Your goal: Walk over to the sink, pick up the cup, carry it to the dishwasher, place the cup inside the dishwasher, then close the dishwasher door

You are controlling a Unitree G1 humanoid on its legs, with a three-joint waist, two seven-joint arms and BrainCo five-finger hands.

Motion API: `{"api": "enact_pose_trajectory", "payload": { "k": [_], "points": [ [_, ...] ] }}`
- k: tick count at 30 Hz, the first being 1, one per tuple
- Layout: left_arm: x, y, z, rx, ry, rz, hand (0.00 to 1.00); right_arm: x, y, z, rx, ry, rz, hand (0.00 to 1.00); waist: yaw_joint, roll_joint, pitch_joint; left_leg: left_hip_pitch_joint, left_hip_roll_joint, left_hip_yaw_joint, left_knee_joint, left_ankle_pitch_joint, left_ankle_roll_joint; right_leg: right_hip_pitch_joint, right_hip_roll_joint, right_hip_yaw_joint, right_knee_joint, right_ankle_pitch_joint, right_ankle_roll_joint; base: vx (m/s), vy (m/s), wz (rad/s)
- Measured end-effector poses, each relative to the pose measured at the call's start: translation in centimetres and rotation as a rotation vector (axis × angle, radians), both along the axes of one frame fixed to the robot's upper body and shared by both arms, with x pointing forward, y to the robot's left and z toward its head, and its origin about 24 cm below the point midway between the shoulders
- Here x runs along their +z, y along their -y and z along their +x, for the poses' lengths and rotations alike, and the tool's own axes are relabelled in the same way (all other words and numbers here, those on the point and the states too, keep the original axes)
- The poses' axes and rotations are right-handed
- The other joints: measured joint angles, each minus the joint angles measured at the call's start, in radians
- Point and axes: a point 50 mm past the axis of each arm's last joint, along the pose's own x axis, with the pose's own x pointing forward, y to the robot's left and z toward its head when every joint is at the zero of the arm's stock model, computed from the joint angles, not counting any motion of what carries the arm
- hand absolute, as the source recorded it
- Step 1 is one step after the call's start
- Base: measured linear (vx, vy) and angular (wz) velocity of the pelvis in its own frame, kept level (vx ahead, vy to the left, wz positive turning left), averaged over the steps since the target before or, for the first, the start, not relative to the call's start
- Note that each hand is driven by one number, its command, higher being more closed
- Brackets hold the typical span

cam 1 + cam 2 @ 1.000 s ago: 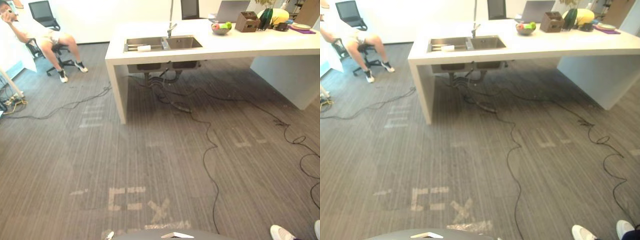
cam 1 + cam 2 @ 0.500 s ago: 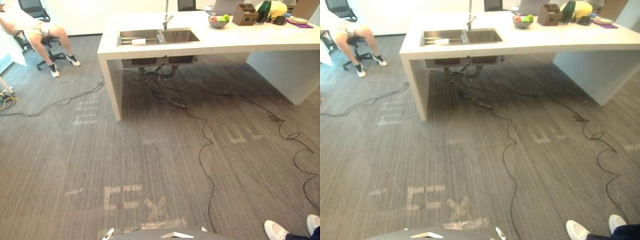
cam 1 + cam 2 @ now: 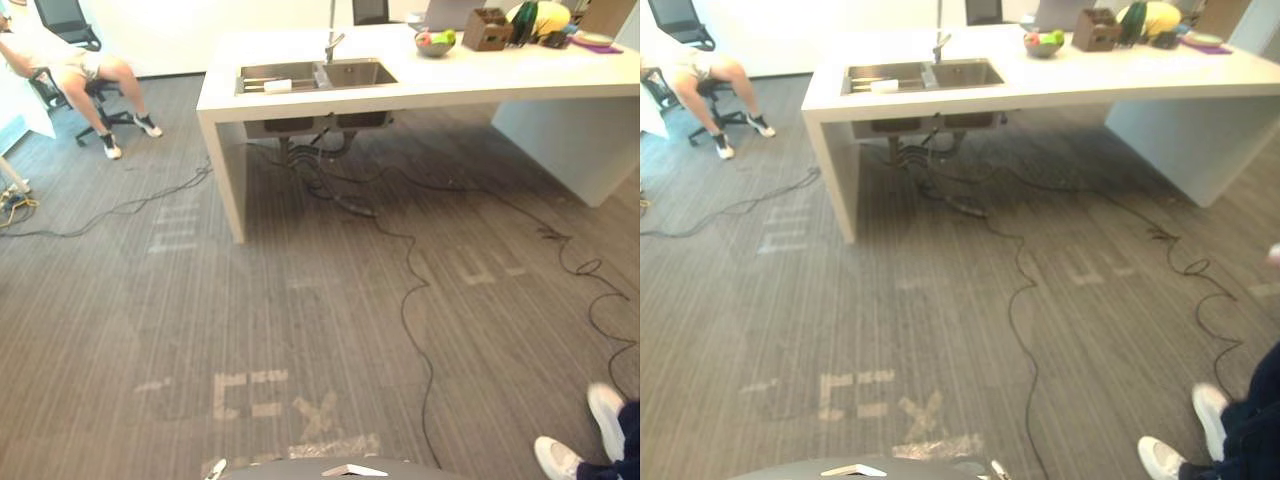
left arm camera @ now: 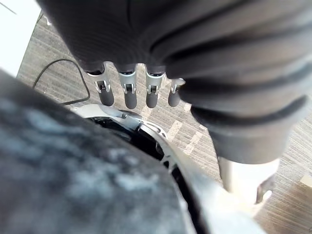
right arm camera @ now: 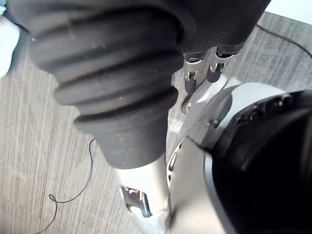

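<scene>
The cup (image 3: 277,87), as we judge the small white thing to be, lies in the left basin of the sink (image 3: 360,76), towards the basin's nearer edge. It seems to be on its side, but at this range we cannot tell for sure. We stand well apart from the sink, with open carpet (image 3: 300,300) between.

Our left hand (image 4: 129,95) hangs with its fingers straight and loose, the thumb apart from them, and nothing in it. Our right hand (image 5: 191,80) looks the same as far as its fingers show: relaxed and empty.

We expect the cup to be light and stiff. Whether it is plastic or ceramic we cannot say. Ceramic would chip on the steel basin, and anything lying in a sink may be wet and slick. We cannot make out a handle, so we judge the safest hold to be round the body, fingers on one side and thumb opposite, with a firm but unhurried close.

The tap (image 3: 334,45) rises just behind the sink, between the two basins, and would be near the reaching arm. A bowl (image 3: 435,42) stands on the counter (image 3: 300,105) to the right of the sink, clear of the reach. A person (image 3: 70,65) sits well to the left of the sink.

As for writing, we cannot make out any label or print on the cup. On the carpet, far from the sink and close to us, are pale letter-like marks (image 3: 265,395), faded and unclear, which form no word that we can make out.
</scene>
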Motion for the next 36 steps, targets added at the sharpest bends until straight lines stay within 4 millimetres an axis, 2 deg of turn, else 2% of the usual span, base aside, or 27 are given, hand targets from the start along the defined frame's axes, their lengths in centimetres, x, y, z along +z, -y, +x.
{"api": "enact_pose_trajectory", "payload": {
  "k": [1, 3, 5, 6, 8, 10, 11, 13, 15, 16, 17, 18, 19, 20, 22, 23, 25, 26, 28, 29, 30, 31, 32, 33, 34, 35, 36],
  "points": [
    [0.0, 0.1, 0.6, -0.007, 0.015, 0.002, 0.00, 0.0, 0.1, 0.3, -0.031, 0.010, 0.003, 0.00, -0.001, 0.003, 0.005, 0.002, -0.005, 0.000, 0.000, -0.002, 0.003, -0.044, -0.017, 0.000, 0.088, 0.001, -0.010, 0.11, 0.085, 0.09],
    [0.6, 0.2, 4.3, -0.032, 0.112, 0.036, 0.00, 0.1, 0.1, 1.5, -0.113, 0.057, 0.020, 0.00, -0.011, 0.007, 0.047, 0.036, -0.006, -0.009, 0.001, -0.004, 0.009, -0.166, -0.075, -0.025, 0.381, 0.067, -0.103, 0.10, 0.071, 0.09],
    [1.3, 0.6, 7.3, -0.028, 0.205, 0.036, 0.00, 0.2, 0.0, 2.2, -0.112, 0.075, 0.021, 0.00, -0.026, 0.004, 0.076, 0.071, -0.002, -0.022, 0.001, -0.022, 0.017, -0.224, -0.093, -0.026, 0.490, 0.049, -0.084, 0.14, 0.022, 0.18],
    [2.8, 2.1, 11.2, -0.034, 0.358, -0.001, 0.00, 0.2, -0.2, 2.3, -0.114, 0.077, 0.027, 0.00, -0.026, -0.005, 0.085, 0.088, 0.005, -0.040, 0.002, -0.031, 0.009, -0.258, -0.092, -0.043, 0.448, 0.033, -0.077, 0.19, 0.002, 0.32],
    [4.4, 3.3, 14.2, -0.042, 0.480, -0.031, 0.00, 0.1, -0.8, 2.5, -0.120, 0.086, 0.039, 0.00, -0.027, -0.010, 0.105, 0.113, 0.016, -0.051, 0.007, -0.037, -0.002, -0.260, -0.081, -0.058, 0.339, 0.032, -0.072, 0.18, -0.012, 0.24],
    [6.3, 4.9, 16.8, -0.059, 0.616, -0.066, 0.00, 0.1, -1.6, 2.5, -0.142, 0.107, 0.048, 0.00, -0.027, -0.032, 0.118, 0.125, 0.041, -0.052, 0.031, -0.071, -0.036, -0.252, -0.034, -0.056, 0.021, 0.133, -0.073, 0.25, -0.064, 0.06],
    [7.0, 5.5, 17.5, -0.058, 0.654, -0.079, 0.00, 0.1, -2.0, 2.3, -0.152, 0.108, 0.048, 0.00, -0.027, -0.042, 0.122, 0.124, 0.056, -0.051, 0.087, -0.118, -0.052, -0.242, -0.019, -0.056, -0.147, 0.207, -0.068, 0.27, -0.100, -0.03],
    [7.4, 5.7, 17.7, -0.055, 0.678, -0.084, 0.00, -0.1, -2.5, 1.2, -0.183, 0.076, 0.057, 0.00, -0.025, -0.048, 0.122, 0.137, 0.073, -0.049, 0.161, -0.192, -0.081, -0.224, -0.016, -0.071, -0.257, 0.255, -0.073, 0.37, -0.156, -0.06],
    [7.9, 5.8, 17.6, -0.057, 0.704, -0.085, 0.00, 0.0, -2.8, 0.2, -0.192, 0.054, 0.056, 0.00, -0.026, -0.057, 0.117, 0.172, 0.082, -0.050, 0.218, -0.268, -0.117, -0.208, -0.036, -0.095, -0.214, 0.248, -0.098, 0.54, -0.238, -0.04],
    [8.4, 6.0, 17.7, -0.058, 0.732, -0.090, 0.00, 0.0, -2.6, -0.7, -0.210, 0.044, 0.048, 0.00, -0.027, -0.033, 0.102, 0.197, 0.122, -0.051, 0.261, -0.339, -0.161, -0.218, -0.027, -0.103, -0.122, 0.305, -0.149, 0.57, -0.251, -0.01],
    [8.4, 6.3, 17.7, -0.065, 0.731, -0.095, 0.00, 0.1, -2.3, -0.9, -0.220, 0.042, 0.040, 0.00, -0.033, -0.020, 0.091, 0.204, 0.147, -0.051, 0.261, -0.356, -0.172, -0.232, -0.012, -0.108, -0.079, 0.303, -0.151, 0.60, -0.262, 0.01],
    [8.3, 6.5, 17.6, -0.072, 0.726, -0.095, 0.00, 0.2, -1.8, -1.1, -0.229, 0.042, 0.025, 0.00, -0.038, 0.010, 0.080, 0.206, 0.176, -0.051, 0.259, -0.360, -0.183, -0.248, 0.009, -0.114, -0.037, 0.260, -0.163, 0.54, -0.196, 0.06],
    [8.2, 6.9, 17.4, -0.072, 0.718, -0.097, 0.00, 0.3, -0.9, -0.9, -0.223, 0.047, -0.001, 0.00, -0.042, 0.049, 0.063, 0.193, 0.204, -0.055, 0.324, -0.334, -0.196, -0.262, 0.022, -0.123, 0.035, 0.175, -0.172, 0.65, -0.283, -0.02],
    [8.3, 7.0, 17.5, -0.068, 0.721, -0.092, 0.00, 0.2, -0.9, -0.9, -0.228, 0.032, 0.000, 0.00, -0.048, 0.040, 0.063, 0.146, 0.230, -0.083, 0.474, -0.282, -0.196, -0.242, 0.019, -0.121, 0.067, 0.127, -0.176, 0.63, -0.295, -0.02],
    [8.1, 7.3, 16.9, -0.063, 0.713, -0.094, 0.00, 0.2, -1.0, -1.3, -0.237, 0.018, -0.002, 0.00, -0.051, 0.042, 0.061, 0.073, 0.279, -0.134, 0.691, -0.177, -0.202, -0.176, 0.039, -0.135, 0.061, 0.078, -0.181, 0.59, -0.287, 0.03],
    [8.0, 7.4, 16.7, -0.053, 0.725, -0.093, 0.00, 0.2, -0.6, -1.6, -0.227, 0.018, -0.018, 0.00, -0.046, 0.049, 0.059, -0.007, 0.328, -0.164, 0.879, -0.054, -0.213, -0.123, 0.068, -0.140, 0.030, 0.040, -0.202, 0.69, -0.241, -0.01],
    [8.3, 7.2, 16.8, -0.057, 0.761, -0.065, 0.00, 0.4, -0.1, -1.1, -0.171, 0.040, -0.045, 0.00, -0.040, 0.054, 0.057, -0.145, 0.382, -0.172, 1.129, -0.089, -0.164, -0.035, 0.108, -0.144, -0.042, 0.024, -0.208, 0.55, -0.133, -0.10],
    [8.7, 6.9, 17.1, -0.066, 0.797, -0.040, 0.00, 0.4, 0.4, -0.6, -0.153, 0.049, -0.060, 0.00, -0.027, 0.042, 0.066, -0.214, 0.370, -0.176, 1.187, -0.136, -0.155, 0.037, 0.115, -0.143, -0.099, 0.027, -0.202, 0.52, -0.085, -0.19],
    [10.2, 6.8, 17.9, -0.063, 0.888, -0.032, 0.00, 0.5, 1.2, 0.3, -0.142, 0.060, -0.077, 0.00, -0.010, 0.028, 0.076, -0.299, 0.303, -0.189, 1.096, -0.199, -0.154, 0.118, 0.109, -0.131, -0.164, 0.036, -0.182, 0.56, -0.027, -0.30],
    [11.7, 6.9, 18.7, -0.056, 0.965, -0.034, 0.00, 0.8, 2.0, 1.6, -0.140, 0.092, -0.090, 0.00, 0.007, 0.029, 0.077, -0.341, 0.260, -0.182, 0.944, -0.222, -0.144, 0.157, 0.098, -0.119, -0.197, 0.036, -0.157, 0.51, 0.084, -0.37],
    [13.0, 7.0, 19.3, -0.049, 1.039, -0.035, 0.00, 1.1, 2.6, 2.9, -0.136, 0.129, -0.102, 0.00, 0.017, 0.026, 0.079, -0.368, 0.217, -0.173, 0.767, -0.217, -0.132, 0.188, 0.076, -0.109, -0.206, 0.025, -0.133, 0.44, 0.120, -0.35],
    [13.6, 7.1, 19.6, -0.047, 1.068, -0.037, 0.00, 1.3, 2.8, 3.4, -0.132, 0.139, -0.107, 0.00, 0.022, 0.025, 0.080, -0.373, 0.197, -0.171, 0.673, -0.205, -0.123, 0.201, 0.065, -0.102, -0.206, 0.016, -0.119, 0.43, 0.164, -0.25],
    [14.6, 7.3, 19.8, -0.045, 1.112, -0.042, 0.00, 1.5, 3.3, 3.9, -0.154, 0.161, -0.112, 0.00, 0.026, 0.028, 0.080, -0.366, 0.167, -0.177, 0.448, -0.120, -0.122, 0.233, 0.046, -0.098, -0.214, -0.002, -0.090, 0.41, 0.201, -0.19],
    [15.4, 7.7, 20.0, -0.040, 1.150, -0.046, 0.00, 1.5, 3.6, 3.9, -0.155, 0.162, -0.119, 0.00, 0.031, 0.051, 0.072, -0.362, 0.172, -0.207, 0.246, -0.040, -0.142, 0.263, 0.057, -0.087, -0.229, -0.034, -0.067, 0.41, 0.225, -0.14],
    [15.8, 7.8, 20.1, -0.036, 1.170, -0.047, 0.00, 1.6, 3.7, 4.0, -0.155, 0.163, -0.123, 0.00, 0.033, 0.065, 0.074, -0.368, 0.186, -0.216, 0.221, 0.023, -0.150, 0.278, 0.070, -0.077, -0.231, -0.054, -0.064, 0.44, 0.252, -0.15],
    [16.0, 7.6, 20.2, -0.023, 1.176, -0.029, 0.00, 1.5, 3.4, 3.8, -0.156, 0.151, -0.108, 0.00, 0.037, 0.063, 0.074, -0.366, 0.181, -0.208, 0.260, 0.120, -0.128, 0.306, 0.063, -0.060, -0.230, -0.084, -0.061, 0.36, 0.203, -0.18],
    [16.2, 7.3, 20.4, -0.011, 1.182, -0.017, 0.00, 1.3, 2.8, 4.0, -0.155, 0.150, -0.087, 0.00, 0.038, 0.048, 0.077, -0.364, 0.165, -0.201, 0.278, 0.123, -0.122, 0.311, 0.046, -0.042, -0.226, -0.096, -0.065, 0.44, 0.208, -0.19]
  ]
}}
